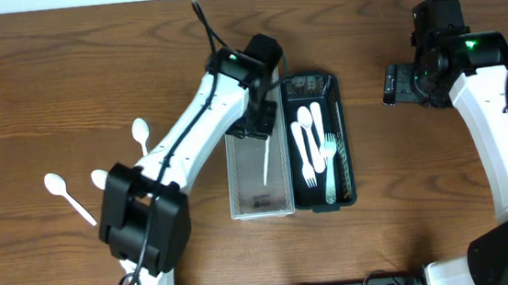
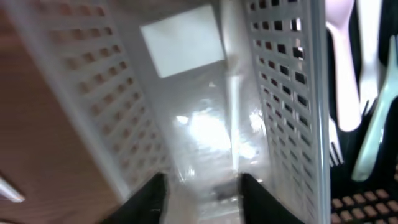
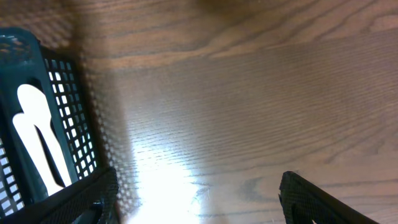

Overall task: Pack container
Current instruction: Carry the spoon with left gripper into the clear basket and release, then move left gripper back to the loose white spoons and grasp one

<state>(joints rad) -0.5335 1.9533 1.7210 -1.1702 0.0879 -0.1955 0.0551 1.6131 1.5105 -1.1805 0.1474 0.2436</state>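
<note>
Packing seems partly done: cutlery (image 1: 309, 142) fills the dark bin (image 1: 312, 85), one white utensil (image 1: 266, 163) rests in the clear bin (image 1: 259, 199) under the spread, empty left fingers (image 2: 152, 199), three spoons (image 1: 140, 130) lie outside, and the right fingers (image 3: 311, 199) gape empty.

You've got a clear perforated bin (image 1: 248, 182) holding one white utensil (image 1: 265, 165), touching a dark bin (image 1: 312, 86) of white cutlery (image 1: 307, 142), three spoons (image 1: 55, 184) loose left.
</note>
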